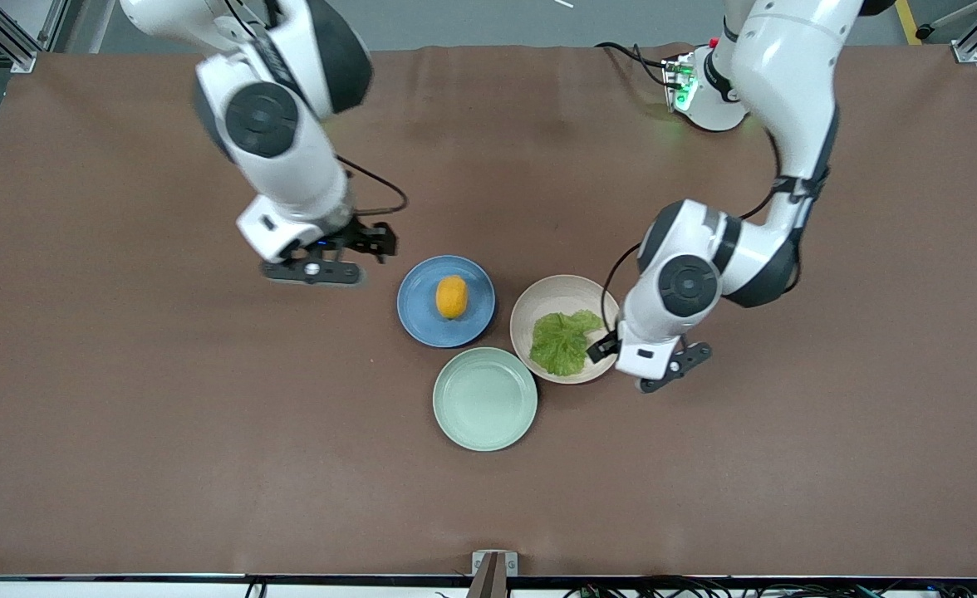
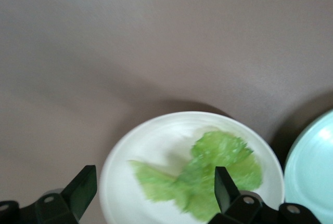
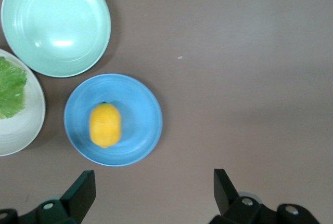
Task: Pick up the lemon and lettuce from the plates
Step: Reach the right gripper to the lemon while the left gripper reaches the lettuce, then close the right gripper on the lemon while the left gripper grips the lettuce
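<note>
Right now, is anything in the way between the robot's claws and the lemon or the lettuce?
Nothing visible. The lemon lies bare on the blue plate, the open right gripper beside it. The lettuce lies uncovered on the beige plate, under the open left gripper.

Yellow-orange lemon [image 1: 451, 296] on blue plate [image 1: 422, 317]; crinkled lettuce [image 1: 565, 341] on beige plate [image 1: 551, 297].

Both arms are glossy white with rounded shells, dark grey bands at the joints and round black caps with concentric rings on the joint sides. Thin black cables loop from each forearm to the wrist. The left gripper [image 2: 151, 193] and right gripper [image 3: 151, 193] have black, wedge-shaped fingers fixed with small silver screws. A green light glows at the left arm's white base [image 1: 709, 95].
</note>
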{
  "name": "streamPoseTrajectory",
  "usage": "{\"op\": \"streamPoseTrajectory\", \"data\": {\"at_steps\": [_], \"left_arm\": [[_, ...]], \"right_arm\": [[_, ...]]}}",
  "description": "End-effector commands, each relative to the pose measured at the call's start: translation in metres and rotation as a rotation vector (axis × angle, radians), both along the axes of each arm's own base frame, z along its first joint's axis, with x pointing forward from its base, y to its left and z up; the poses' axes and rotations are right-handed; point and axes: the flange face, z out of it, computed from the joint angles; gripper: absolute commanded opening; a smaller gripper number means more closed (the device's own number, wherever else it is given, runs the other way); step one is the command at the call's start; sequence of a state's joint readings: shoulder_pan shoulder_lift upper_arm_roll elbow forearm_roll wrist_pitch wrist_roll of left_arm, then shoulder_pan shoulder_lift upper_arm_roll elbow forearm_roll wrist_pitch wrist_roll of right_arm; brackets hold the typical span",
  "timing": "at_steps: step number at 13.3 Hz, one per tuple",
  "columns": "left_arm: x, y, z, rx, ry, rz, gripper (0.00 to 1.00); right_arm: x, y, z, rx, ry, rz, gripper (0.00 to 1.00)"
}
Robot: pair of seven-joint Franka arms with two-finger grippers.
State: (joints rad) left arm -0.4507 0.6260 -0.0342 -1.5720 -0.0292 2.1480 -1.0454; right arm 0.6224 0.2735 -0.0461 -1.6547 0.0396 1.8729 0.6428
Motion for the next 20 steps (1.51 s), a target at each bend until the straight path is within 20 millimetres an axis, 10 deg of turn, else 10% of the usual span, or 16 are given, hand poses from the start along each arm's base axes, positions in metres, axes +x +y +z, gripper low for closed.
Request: {"op": "streamPoseTrajectory", "data": {"at_steps": [1,7,12,15,20], "left_arm": [[-0.004,-0.024,-0.034,-0.003,-0.017,0.127,0.97],[-0.027,-0.054,-0.068,0.029,0.005,0.334,0.79],[-0.029,-0.053,-0.079,0.039,0.030,0.349,0.31],[-0.022,-0.049,-0.058,0.026,0.015,0.357,0.00],[-0.003,-0.006,0.069,0.003,-0.028,0.315,0.00]], "right_arm": [[-0.013,0.022,-0.057,0.067,-0.011,-0.031,1.00],[-0.032,0.072,-0.170,0.064,-0.041,-0.019,1.00],[-0.027,0.079,-0.218,0.075,-0.076,-0.003,1.00],[-0.026,0.079,-0.233,0.076,-0.086,-0.001,1.00],[-0.029,0.080,-0.236,0.069,-0.079,0.005,0.33]]}}
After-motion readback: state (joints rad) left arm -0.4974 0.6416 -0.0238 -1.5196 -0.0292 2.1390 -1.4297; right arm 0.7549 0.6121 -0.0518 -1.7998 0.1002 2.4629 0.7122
